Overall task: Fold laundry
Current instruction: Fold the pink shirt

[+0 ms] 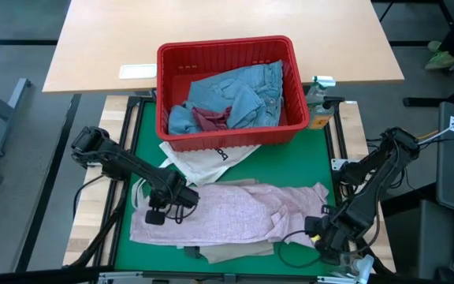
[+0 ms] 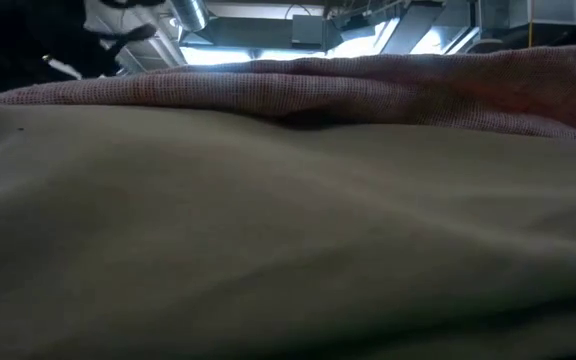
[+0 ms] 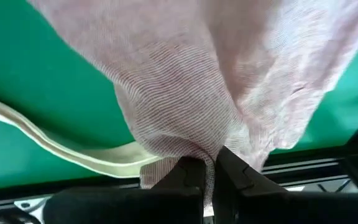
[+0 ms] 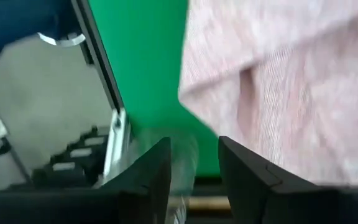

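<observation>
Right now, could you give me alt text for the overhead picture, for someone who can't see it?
Two dark robot arms work on a pink top spread on a green mat; the left gripper pinches its edge. Behind sits a red basket of jeans.

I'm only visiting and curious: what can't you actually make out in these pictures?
- Low view: beige trousers and pink top fill most of the picture, hiding the table.
- High view: pink top covers most of the trousers.
- High view: the red basket hides whatever lies under the jeans.
</observation>
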